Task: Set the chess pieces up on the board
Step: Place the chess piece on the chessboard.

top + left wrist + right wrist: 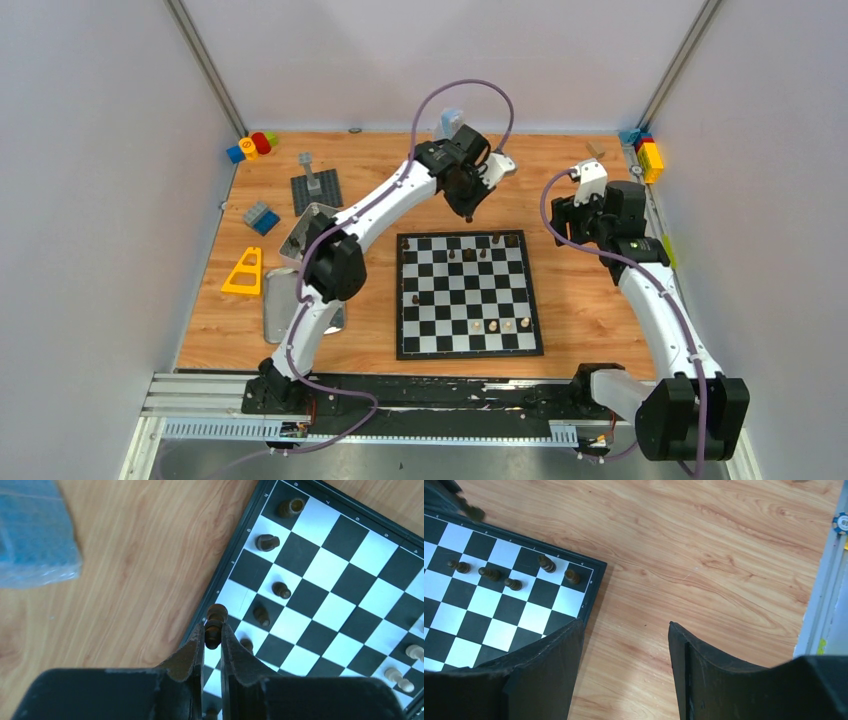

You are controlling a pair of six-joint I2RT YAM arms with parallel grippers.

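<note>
While our left claw point(213, 627) pinches a dark turned chess piece point(216, 614) for the black-and-white board point(325, 570), our right claw point(625, 625) hangs spread, empty.

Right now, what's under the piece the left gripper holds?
Under the dark piece, pinched in the left gripper, you can see the board, its black edge and a white square. The fingers cover the squares nearer the camera.

Our left arm point(370, 205) stretches forward with a bent elbow. Our left gripper point(213, 630) points down, jaws nearly together, pinching a dark chess piece point(216, 614) at the fingertips. Our right arm point(655, 290) folds upward, and our right gripper point(624, 627) has its jaws well apart.
</note>
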